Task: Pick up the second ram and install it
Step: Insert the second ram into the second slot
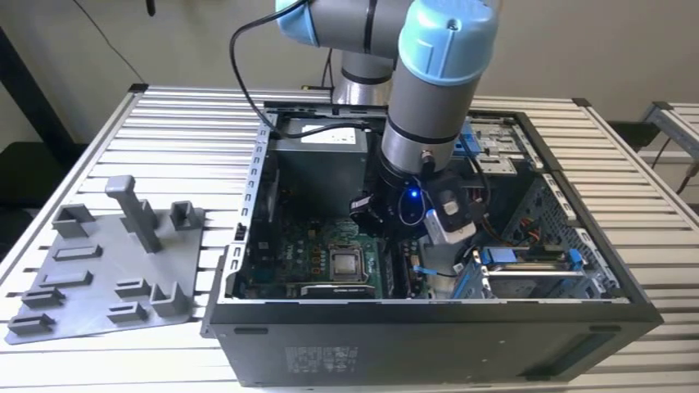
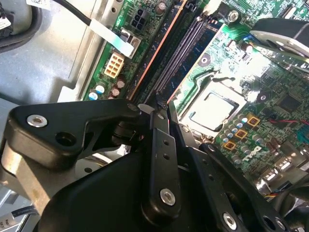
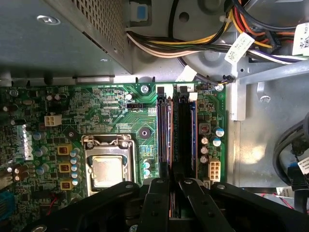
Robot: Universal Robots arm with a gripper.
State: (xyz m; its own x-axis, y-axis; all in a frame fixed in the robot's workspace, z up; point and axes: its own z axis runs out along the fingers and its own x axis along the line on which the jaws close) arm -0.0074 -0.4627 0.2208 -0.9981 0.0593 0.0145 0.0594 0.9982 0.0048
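Gripper [image 3: 173, 193]: lowered into the open computer case [image 1: 327, 344], its fingers [image 2: 161, 145] drawn close together over the memory slots [image 3: 176, 130] — whether they pinch anything, I cannot tell.
Second ram [image 3: 169, 137]: a thin board standing on edge in a slot, running out from between the fingertips.
Processor [image 3: 106, 171]: silver square just beside the slots.
Fixture plate [image 1: 110, 270]: grey, on the bench [image 1: 186, 123] — well apart from the case.

arm [image 1: 421, 123] | reaching into open computer case [image 1: 590, 270] | fixture plate [image 1: 110, 270] beside
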